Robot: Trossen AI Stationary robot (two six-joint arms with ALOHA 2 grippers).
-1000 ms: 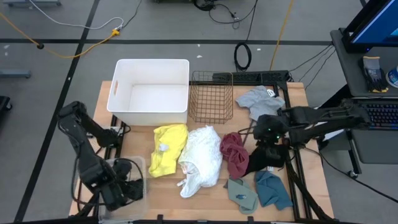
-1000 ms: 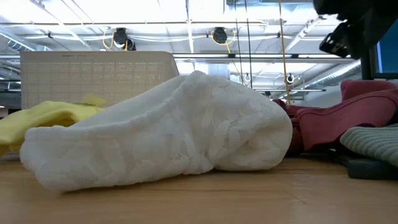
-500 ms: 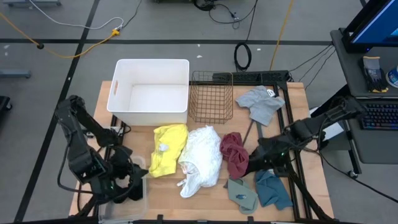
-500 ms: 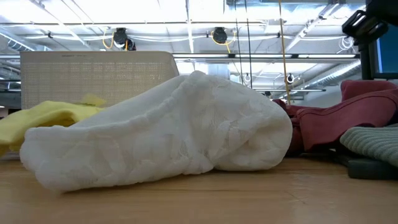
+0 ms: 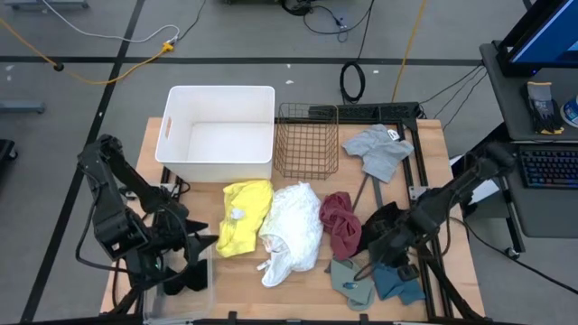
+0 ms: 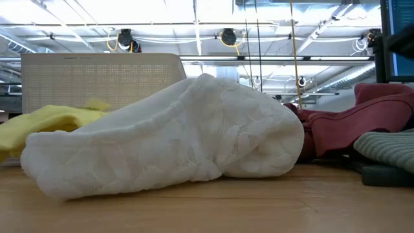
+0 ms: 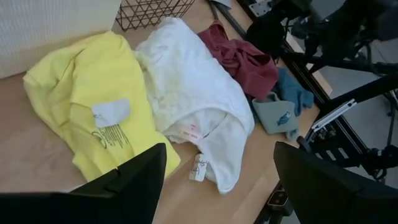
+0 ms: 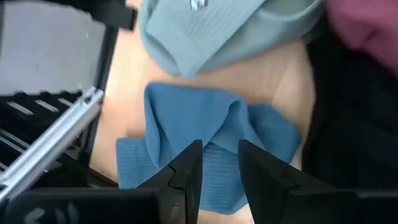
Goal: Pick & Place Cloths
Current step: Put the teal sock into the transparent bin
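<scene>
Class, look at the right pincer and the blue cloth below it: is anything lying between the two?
Nothing visible does. In the right wrist view, the right pincer hangs directly over the blue cloth, its fingers narrowly parted, with only bare folds below. The sage green cloth and black cloth lie beside it.

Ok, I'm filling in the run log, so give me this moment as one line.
left gripper: open, facing yellow cloth | right gripper: narrow gap, over teal cloth, no grip seen | white bin: no cloth

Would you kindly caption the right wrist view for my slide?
Right pincer poised above the teal cloth, sage green cloth beyond.
</scene>
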